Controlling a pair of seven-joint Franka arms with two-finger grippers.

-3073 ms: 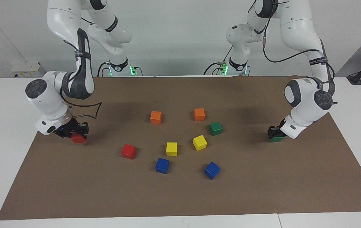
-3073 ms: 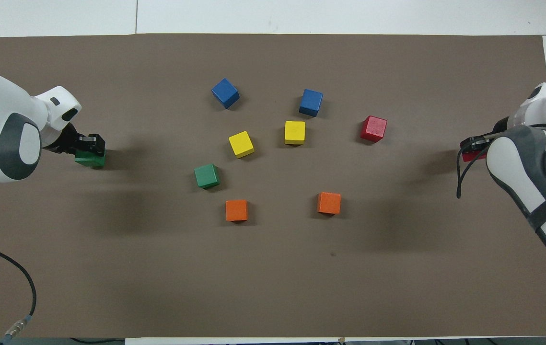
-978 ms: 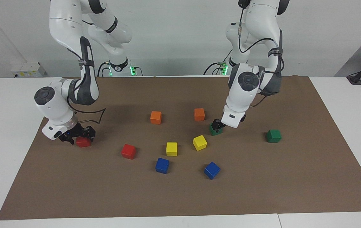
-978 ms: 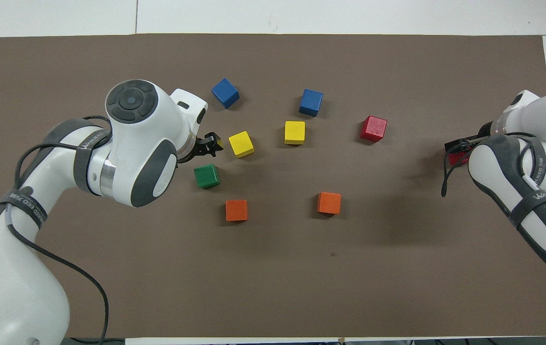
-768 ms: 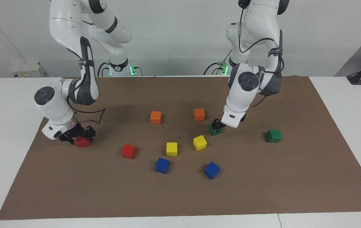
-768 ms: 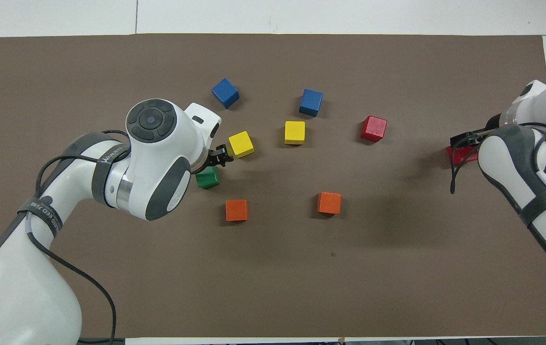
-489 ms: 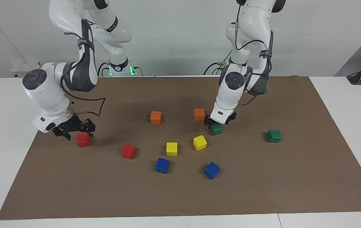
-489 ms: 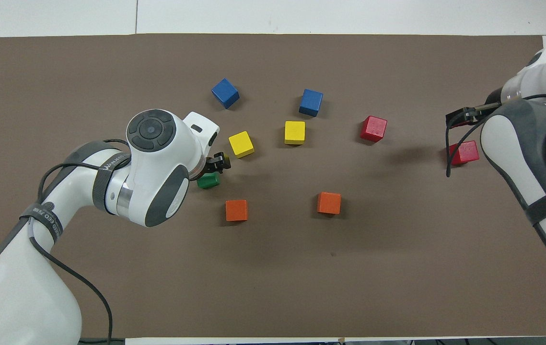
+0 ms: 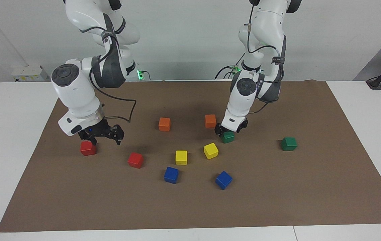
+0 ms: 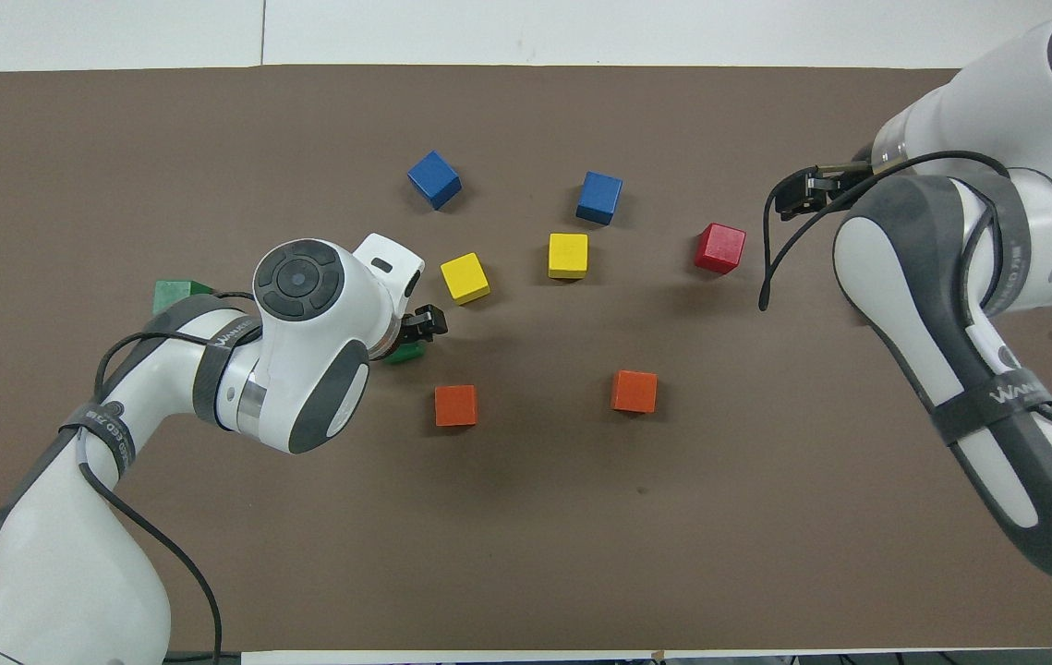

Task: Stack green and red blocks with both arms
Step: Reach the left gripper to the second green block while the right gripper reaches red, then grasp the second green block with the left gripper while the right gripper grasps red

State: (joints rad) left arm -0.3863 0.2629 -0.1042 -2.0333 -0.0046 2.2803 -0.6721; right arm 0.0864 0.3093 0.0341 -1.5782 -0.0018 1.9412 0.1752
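The left gripper (image 9: 227, 130) sits low over a green block (image 9: 227, 137) just beside an orange cube (image 9: 210, 121), its fingers spread apart around the block's top without clamping it; the other green block (image 9: 289, 143) lies alone toward the left arm's end of the table (image 9: 344, 187). The right gripper (image 9: 102, 134) hangs with its fingers wide apart and holding nothing, over the mat between the two red blocks, one (image 9: 88, 148) at the right arm's end and the other (image 9: 135, 160) closer to the yellow cubes (image 9: 181, 157) and blue cubes (image 9: 171, 175).
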